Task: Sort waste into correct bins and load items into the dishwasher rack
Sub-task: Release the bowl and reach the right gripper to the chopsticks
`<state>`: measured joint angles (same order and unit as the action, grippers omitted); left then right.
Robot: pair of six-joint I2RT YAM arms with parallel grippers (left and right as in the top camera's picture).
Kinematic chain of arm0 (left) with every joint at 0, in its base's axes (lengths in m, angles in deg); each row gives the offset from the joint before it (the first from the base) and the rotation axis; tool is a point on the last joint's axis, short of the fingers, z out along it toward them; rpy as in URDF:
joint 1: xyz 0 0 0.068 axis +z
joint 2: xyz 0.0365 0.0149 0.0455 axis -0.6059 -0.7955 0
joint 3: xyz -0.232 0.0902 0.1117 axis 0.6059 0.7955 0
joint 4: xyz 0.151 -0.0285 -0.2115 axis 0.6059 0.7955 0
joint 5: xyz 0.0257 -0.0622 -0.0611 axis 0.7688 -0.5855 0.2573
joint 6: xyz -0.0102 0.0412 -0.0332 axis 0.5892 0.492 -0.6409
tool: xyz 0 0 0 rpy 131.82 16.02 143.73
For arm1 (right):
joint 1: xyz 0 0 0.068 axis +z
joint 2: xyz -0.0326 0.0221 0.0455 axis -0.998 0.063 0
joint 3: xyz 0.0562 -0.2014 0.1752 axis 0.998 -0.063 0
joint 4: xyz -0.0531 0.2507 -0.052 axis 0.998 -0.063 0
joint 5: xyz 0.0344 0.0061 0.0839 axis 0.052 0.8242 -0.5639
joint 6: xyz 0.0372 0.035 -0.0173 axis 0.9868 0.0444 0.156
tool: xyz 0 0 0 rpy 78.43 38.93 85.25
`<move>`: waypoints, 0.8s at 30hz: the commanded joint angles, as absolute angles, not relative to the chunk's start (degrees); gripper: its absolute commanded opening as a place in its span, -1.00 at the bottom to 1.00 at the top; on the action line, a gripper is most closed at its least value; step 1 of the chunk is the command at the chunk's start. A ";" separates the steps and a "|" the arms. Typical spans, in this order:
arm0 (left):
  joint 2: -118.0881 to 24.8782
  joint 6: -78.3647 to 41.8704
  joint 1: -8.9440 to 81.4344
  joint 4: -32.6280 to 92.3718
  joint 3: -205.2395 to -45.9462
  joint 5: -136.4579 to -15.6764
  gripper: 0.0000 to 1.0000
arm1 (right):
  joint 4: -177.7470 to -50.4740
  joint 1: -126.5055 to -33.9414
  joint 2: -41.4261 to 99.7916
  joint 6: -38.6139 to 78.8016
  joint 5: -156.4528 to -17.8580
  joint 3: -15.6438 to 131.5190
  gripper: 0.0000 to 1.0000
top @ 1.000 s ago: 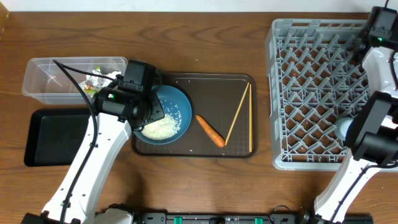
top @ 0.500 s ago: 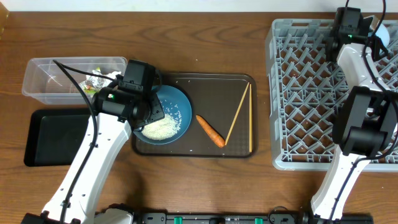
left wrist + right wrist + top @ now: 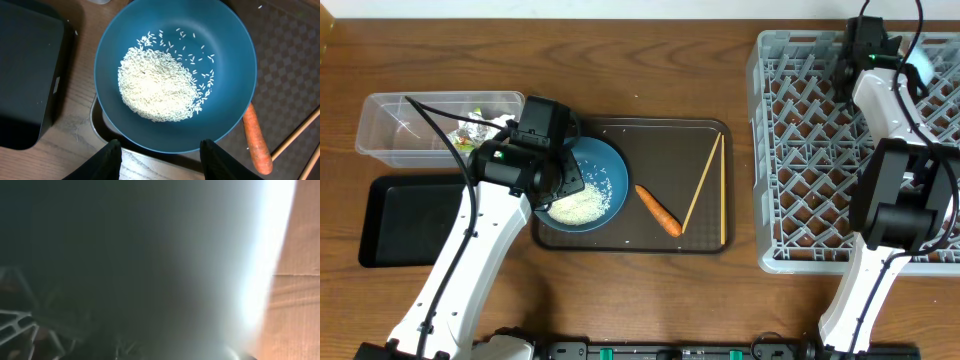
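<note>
Left wrist view: left gripper [image 3: 161, 160] hangs spread above a bowl [image 3: 227, 60] of rice [image 3: 157, 90]. Over the rack [image 3: 800, 200], right gripper [image 3: 867, 55] state is unclear.

White rice [image 3: 157, 92], blue bowl [image 3: 225, 50], orange carrot [image 3: 256, 140]

Carries the right gripper [image 3: 861, 50] leftward along the far rim of the dishwasher rack [image 3: 790, 200], off its far right corner; bares a pale shape there, seemingly the light blue cup [image 3: 919, 68].

There are 1 bowl [image 3: 610, 168], 1 carrot [image 3: 659, 210], 2 chopsticks [image 3: 702, 183], 1 tub [image 3: 385, 140], 1 black tray [image 3: 405, 220], 1 brown tray [image 3: 660, 150] and 1 rack [image 3: 810, 150].
</note>
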<state>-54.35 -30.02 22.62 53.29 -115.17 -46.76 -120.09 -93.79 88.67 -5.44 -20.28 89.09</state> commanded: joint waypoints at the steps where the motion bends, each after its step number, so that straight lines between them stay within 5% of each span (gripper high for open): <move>1: -53.94 -30.48 22.77 53.47 -114.88 -46.47 0.04 | -121.29 -92.67 89.21 -3.01 -21.38 89.01 -0.15; 12: -53.94 -30.48 22.77 53.47 -114.88 -46.47 0.04 | -125.53 -91.40 81.61 1.01 -38.73 89.01 -0.12; 17: -53.94 -30.48 22.77 53.47 -114.88 -46.45 0.05 | -127.30 -91.01 74.31 1.01 -47.52 89.01 0.49; 19: -53.94 -30.48 22.77 53.47 -114.88 -46.45 0.05 | -128.87 -90.81 71.60 0.71 -54.38 89.01 0.56; 24: -53.94 -30.48 22.77 53.47 -114.88 -46.45 0.15 | -134.27 -90.62 67.01 -0.04 -78.45 89.01 0.35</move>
<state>-54.35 -30.08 22.62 53.31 -115.17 -46.76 -132.87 -91.51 68.38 -0.28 -60.06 88.66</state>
